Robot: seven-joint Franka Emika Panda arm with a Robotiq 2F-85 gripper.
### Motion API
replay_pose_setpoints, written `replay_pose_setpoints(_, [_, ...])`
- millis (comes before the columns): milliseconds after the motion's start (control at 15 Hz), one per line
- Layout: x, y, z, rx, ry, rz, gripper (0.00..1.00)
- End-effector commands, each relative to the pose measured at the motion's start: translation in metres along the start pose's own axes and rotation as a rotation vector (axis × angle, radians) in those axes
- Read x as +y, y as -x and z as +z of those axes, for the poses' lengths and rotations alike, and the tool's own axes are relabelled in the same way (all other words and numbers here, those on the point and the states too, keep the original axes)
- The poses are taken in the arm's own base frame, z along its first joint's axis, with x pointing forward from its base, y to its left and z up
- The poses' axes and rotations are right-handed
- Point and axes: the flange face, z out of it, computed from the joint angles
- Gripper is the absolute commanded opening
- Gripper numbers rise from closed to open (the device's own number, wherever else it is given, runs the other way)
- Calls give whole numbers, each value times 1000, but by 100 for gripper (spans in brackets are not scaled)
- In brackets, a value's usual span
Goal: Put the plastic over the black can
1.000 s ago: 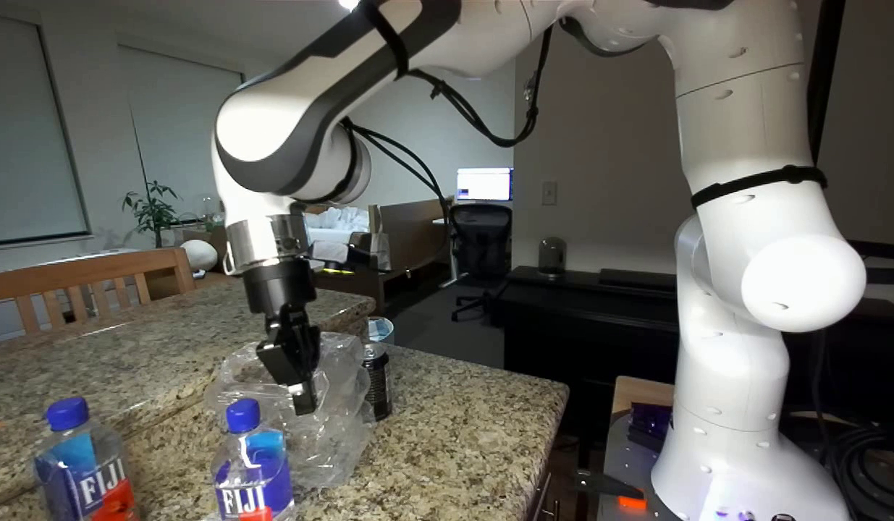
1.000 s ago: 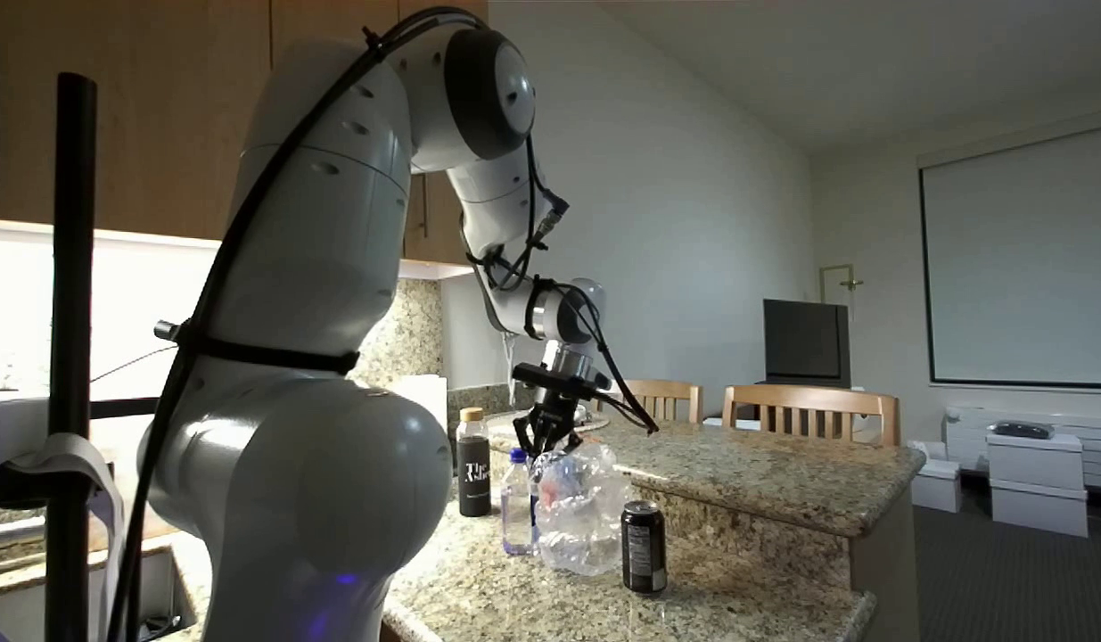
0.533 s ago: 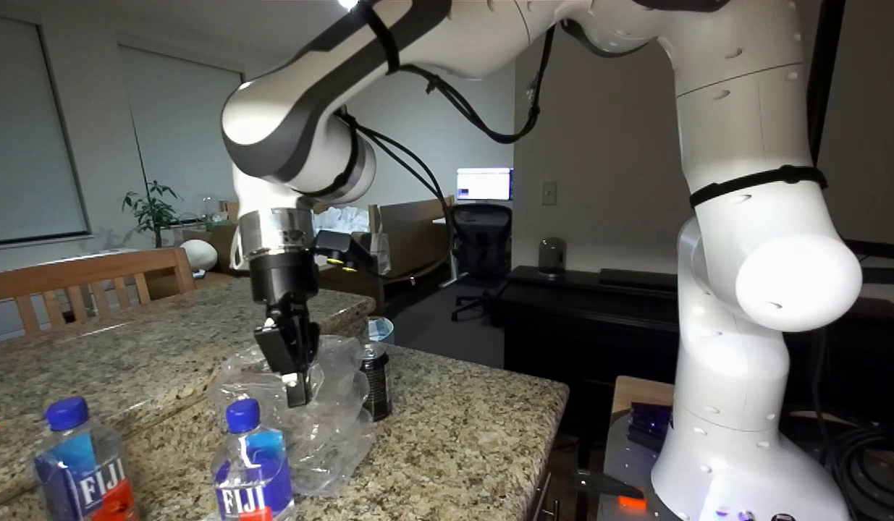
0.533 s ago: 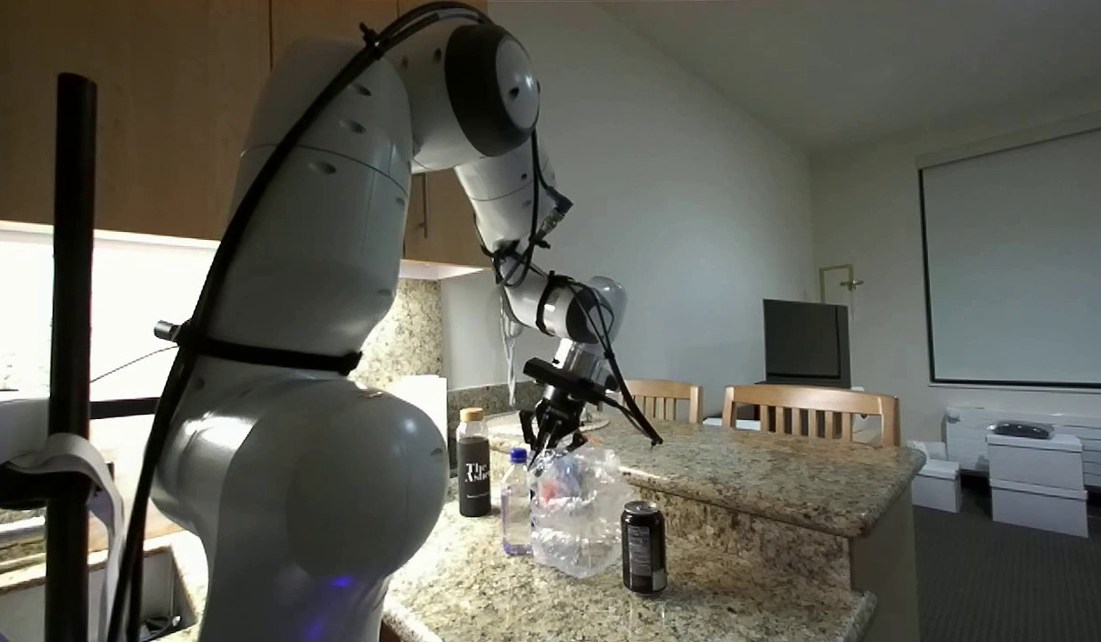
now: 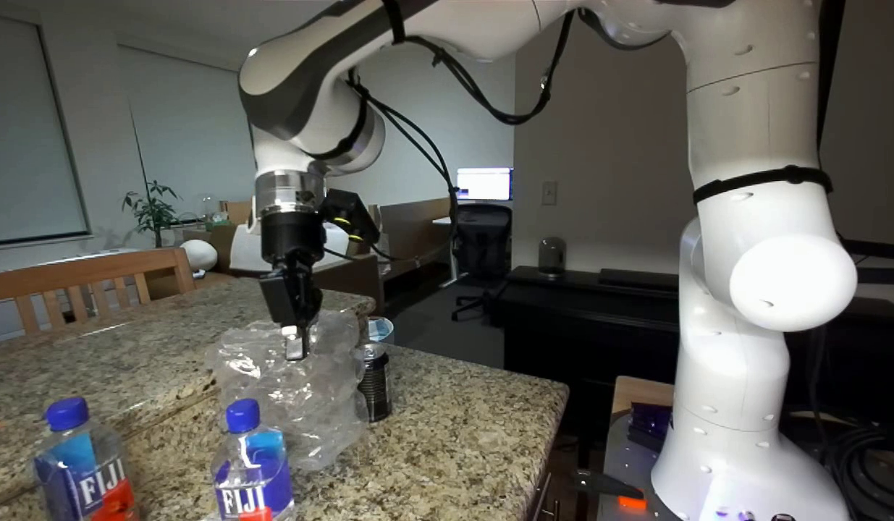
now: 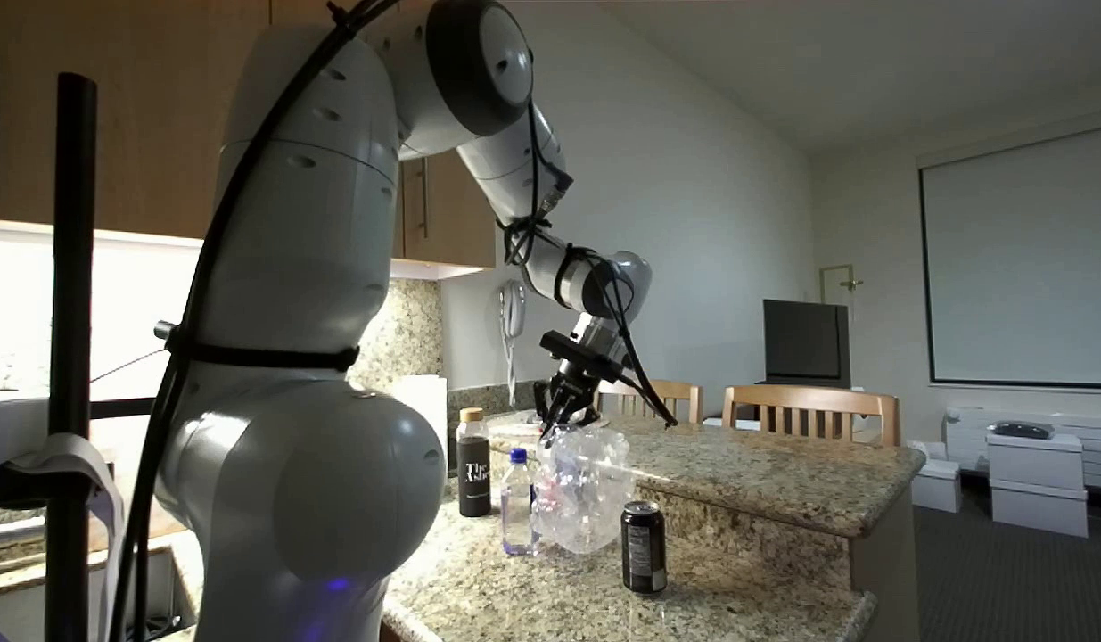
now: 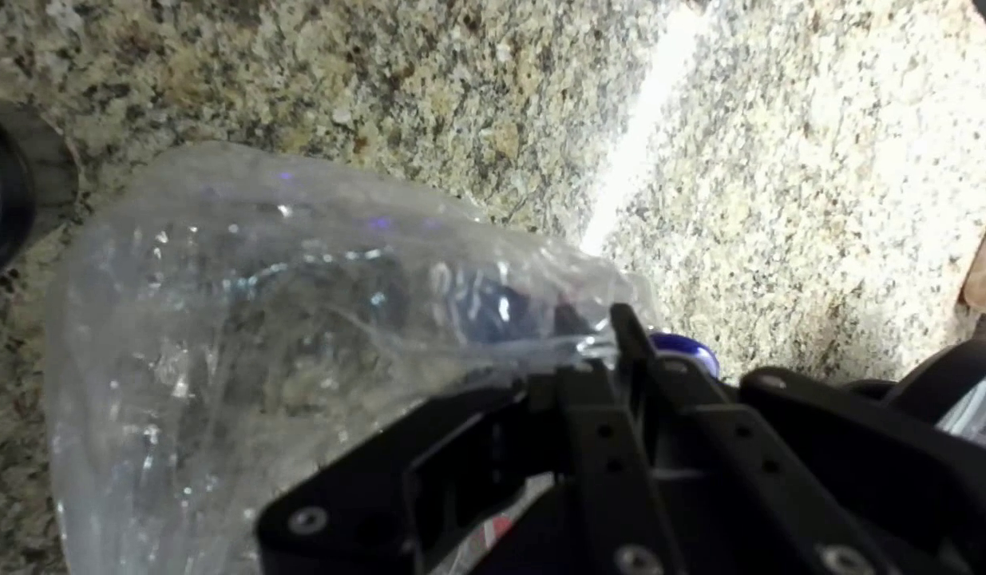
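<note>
The clear, crumpled plastic (image 5: pixel 323 409) hangs from my gripper (image 5: pixel 296 351). It also shows in an exterior view (image 6: pixel 586 499) and fills the left of the wrist view (image 7: pixel 221 343). The gripper, also in an exterior view (image 6: pixel 550 432) and the wrist view (image 7: pixel 606 342), is shut on the plastic's top edge. The plastic's lower end is just above the counter. The black can (image 5: pixel 375 383) stands upright beside the plastic, apart from it in an exterior view (image 6: pixel 644 546). In the wrist view the can (image 7: pixel 9 188) is at the left edge, partly cut off.
Water bottles with blue caps (image 5: pixel 252 470) (image 5: pixel 88 470) stand near the plastic. One blue cap (image 7: pixel 686 350) is right beside the fingertips. A dark bottle (image 6: pixel 473 464) stands farther back. A raised granite ledge (image 6: pixel 755 468) borders the counter. A cup (image 5: pixel 380 329) is behind the can.
My gripper has risen and moved slightly toward the can's side, still gripping the plastic. The plastic has been pulled up, its lower end now higher. The can and bottles have not moved.
</note>
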Motion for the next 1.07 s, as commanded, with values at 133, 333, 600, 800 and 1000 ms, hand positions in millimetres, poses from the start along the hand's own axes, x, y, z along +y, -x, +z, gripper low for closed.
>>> replay_pose_setpoints(133, [-10, 13, -45, 46, -37, -28, 10])
replay_pose_setpoints(333, [-21, 15, -71, 76, -13, -34, 9])
replay_pose_setpoints(600, [-36, 19, -106, 121, 19, -46, 10])
replay_pose_setpoints(800, [-46, 27, -130, 151, 46, -48, 10])
replay_pose_setpoints(1000, [-50, 37, -150, 177, 74, -14, 10])
